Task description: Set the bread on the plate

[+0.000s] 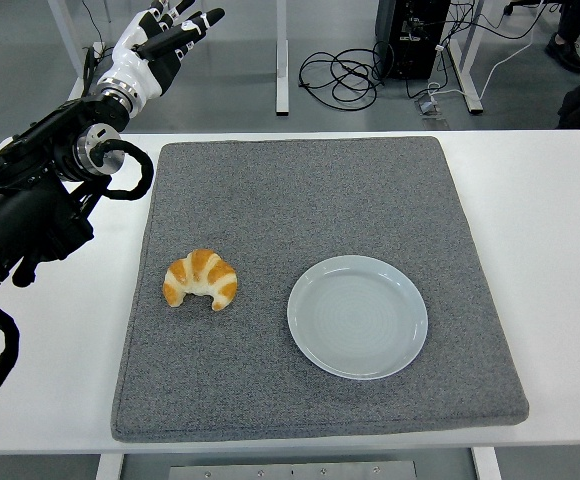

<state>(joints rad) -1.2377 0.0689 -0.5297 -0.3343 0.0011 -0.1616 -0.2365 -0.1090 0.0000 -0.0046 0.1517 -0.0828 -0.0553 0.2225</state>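
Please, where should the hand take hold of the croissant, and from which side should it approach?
Probably at the thick middle of the croissant, from above. It lies flat on the grey mat, its two tips pointing toward the near edge, so fingers could close across the arch. The left hand is open, raised beyond the table's far edge.
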